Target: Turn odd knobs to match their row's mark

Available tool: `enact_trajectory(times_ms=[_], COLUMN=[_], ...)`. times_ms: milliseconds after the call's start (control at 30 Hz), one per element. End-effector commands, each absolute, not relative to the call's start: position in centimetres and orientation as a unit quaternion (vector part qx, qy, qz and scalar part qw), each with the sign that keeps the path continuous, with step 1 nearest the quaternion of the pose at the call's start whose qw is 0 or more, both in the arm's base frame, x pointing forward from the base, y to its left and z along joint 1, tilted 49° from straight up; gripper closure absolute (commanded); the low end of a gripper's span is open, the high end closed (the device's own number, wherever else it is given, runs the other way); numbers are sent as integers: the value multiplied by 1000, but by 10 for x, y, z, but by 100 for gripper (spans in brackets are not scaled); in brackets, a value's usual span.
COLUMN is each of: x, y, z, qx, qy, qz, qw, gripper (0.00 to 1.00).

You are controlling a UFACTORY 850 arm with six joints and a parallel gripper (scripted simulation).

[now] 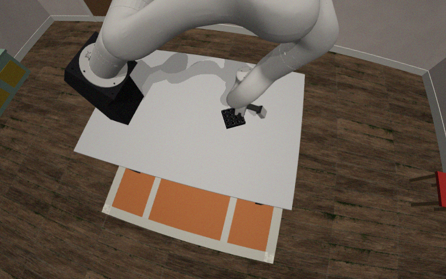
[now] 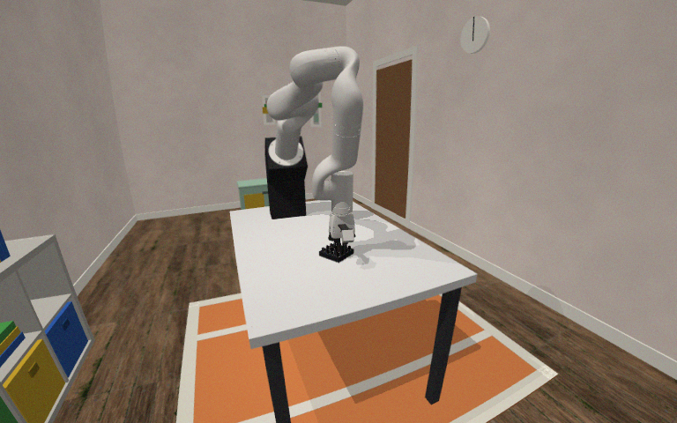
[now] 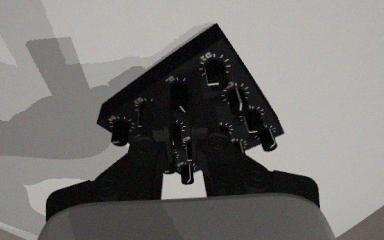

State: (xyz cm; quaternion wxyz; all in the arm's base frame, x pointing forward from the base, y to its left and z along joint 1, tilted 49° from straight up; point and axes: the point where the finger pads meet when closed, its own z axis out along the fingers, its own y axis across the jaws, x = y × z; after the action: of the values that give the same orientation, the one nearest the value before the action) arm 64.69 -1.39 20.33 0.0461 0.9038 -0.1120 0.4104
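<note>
- Pincer (image 3: 176,137): fingers nearly together, pinching one knob (image 3: 175,131) of the knob box, wrist pointing straight down.
- Knob box (image 1: 232,120): black, standing flat on the white worktop (image 1: 184,147), toward its far right part; seen corner-on by the wrist camera.
- Knob names: too small to read.
- Arm pedestal (image 1: 78,82): black, at the worktop's corner, well apart from the box.

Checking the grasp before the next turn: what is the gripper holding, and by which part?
The gripper is shut on one knob of the knob box, its fingers clamping the knob's sides.
</note>
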Motion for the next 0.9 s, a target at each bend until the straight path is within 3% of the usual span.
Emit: enact_trajectory(times_ms=[0, 867], x=[647, 647], y=[-14, -14], z=[204, 204], qx=[894, 811], qy=[-168, -412], qz=[416, 403], qw=[14, -104], gripper=[92, 92])
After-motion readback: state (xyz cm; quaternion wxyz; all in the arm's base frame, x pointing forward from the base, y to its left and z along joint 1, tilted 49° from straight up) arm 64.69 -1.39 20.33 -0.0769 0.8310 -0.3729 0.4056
